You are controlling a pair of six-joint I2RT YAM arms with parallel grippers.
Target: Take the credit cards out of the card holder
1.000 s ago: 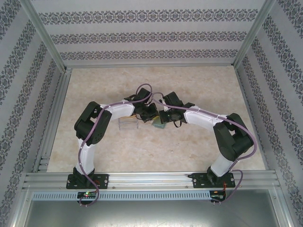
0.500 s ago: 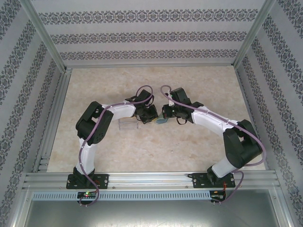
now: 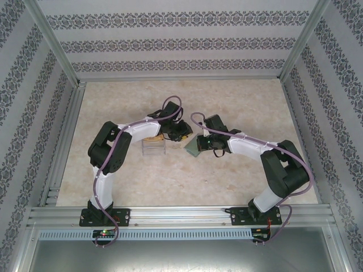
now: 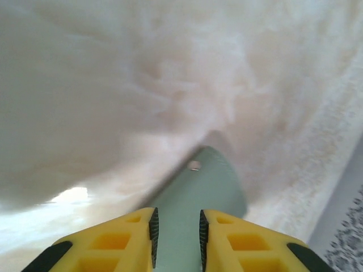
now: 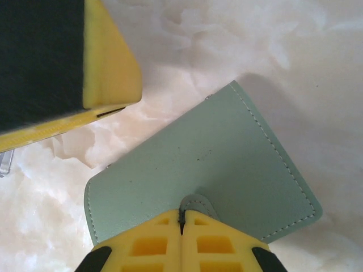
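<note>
The grey-green card holder sits closed at the table's middle, between both grippers. My right gripper is shut on the small strap tab at the card holder's near edge; in the top view the right gripper is just right of it. My left gripper has its yellow fingers slightly apart, and the card holder's panel with a metal snap runs on beyond the gap. From above, the left gripper hangs at the holder's upper left. The credit cards are hidden.
A clear plastic box stands on the table left of the holder, with something orange at its far side. One left finger looms at the top left of the right wrist view. Metal frame rails edge the beige table.
The left jaws have parted from shut. The right gripper has swung the holder slightly nearer and to the right, and its panel now faces up more.
</note>
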